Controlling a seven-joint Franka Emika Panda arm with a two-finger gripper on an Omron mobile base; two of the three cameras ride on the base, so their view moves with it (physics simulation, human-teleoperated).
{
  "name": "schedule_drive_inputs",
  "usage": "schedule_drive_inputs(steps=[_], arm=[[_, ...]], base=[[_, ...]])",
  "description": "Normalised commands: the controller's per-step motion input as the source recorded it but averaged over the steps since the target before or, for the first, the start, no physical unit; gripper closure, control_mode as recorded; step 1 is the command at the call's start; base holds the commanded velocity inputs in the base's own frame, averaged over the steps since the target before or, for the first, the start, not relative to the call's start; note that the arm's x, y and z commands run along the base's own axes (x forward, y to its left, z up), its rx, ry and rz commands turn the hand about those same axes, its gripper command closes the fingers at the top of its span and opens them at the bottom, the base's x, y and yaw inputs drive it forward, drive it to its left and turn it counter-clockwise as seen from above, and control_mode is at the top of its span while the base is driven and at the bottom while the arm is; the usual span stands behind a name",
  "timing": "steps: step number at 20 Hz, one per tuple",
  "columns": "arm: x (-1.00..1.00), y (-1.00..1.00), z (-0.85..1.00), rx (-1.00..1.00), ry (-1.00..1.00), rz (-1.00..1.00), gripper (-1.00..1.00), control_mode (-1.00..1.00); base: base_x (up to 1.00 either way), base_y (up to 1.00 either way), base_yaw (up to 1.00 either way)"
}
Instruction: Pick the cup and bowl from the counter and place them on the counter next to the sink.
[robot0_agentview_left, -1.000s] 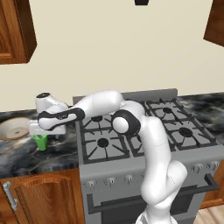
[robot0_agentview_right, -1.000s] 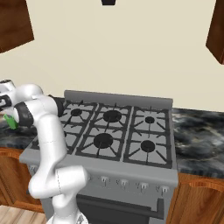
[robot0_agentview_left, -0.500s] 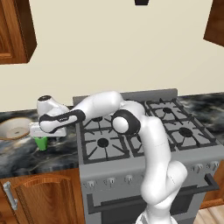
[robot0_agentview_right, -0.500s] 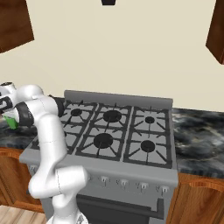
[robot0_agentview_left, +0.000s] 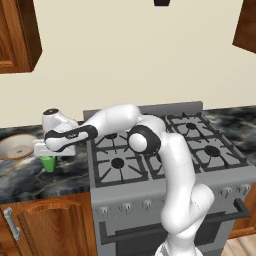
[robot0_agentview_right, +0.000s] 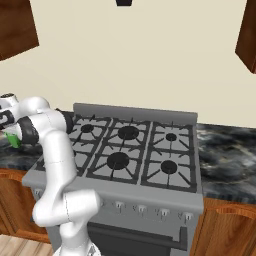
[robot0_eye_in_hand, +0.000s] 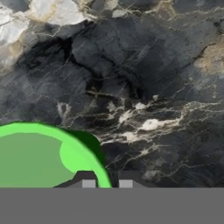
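The robot's white arm reaches far out to the side, over the gas stove (robot0_agentview_left: 165, 145), to the black marble bench (robot0_agentview_left: 30, 175) next to it. The hand (robot0_agentview_left: 48, 152) points down, right on top of the little green cup (robot0_agentview_left: 48, 163).

In the hand view, the two dark finger tips are close together. One tip (robot0_eye_in_hand: 89, 180) is inside the cup (robot0_eye_in_hand: 39, 159) and the other is outside it, with the bright green rim going down between them. So the hand is pinched on the rim of the cup. The cup is upright on the bench (robot0_eye_in_hand: 144, 78), and you can look down into it from the hand.

In the left base view, the cup pokes out just under the hand. The tan bowl (robot0_agentview_left: 15, 147) with the cream inside sits on the bench near the hand, on the side away from the stove. The bowl and the cup do not touch.

In the right base view, a small bit of green from the cup (robot0_agentview_right: 14, 141) shows at the far edge, next to the arm's dark wrist.
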Motion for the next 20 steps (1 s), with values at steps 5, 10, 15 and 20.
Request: schedule_drive_inputs(steps=[5, 10, 15, 20], arm=[[0.11, -0.33, 0.09, 0.00, 0.06, 0.00, 1.00, -1.00], [-0.09, -1.00, 0.34, 0.10, 0.00, -0.01, 1.00, -1.00], [-0.29, -1.00, 0.29, 0.10, 0.00, -0.02, 1.00, -1.00], [-0.33, -1.00, 0.30, 0.11, 0.00, -0.02, 1.00, -1.00]], base=[[0.00, 0.00, 0.00], [0.00, 0.00, 0.00], [0.00, 0.00, 0.00], [0.00, 0.00, 0.00]])
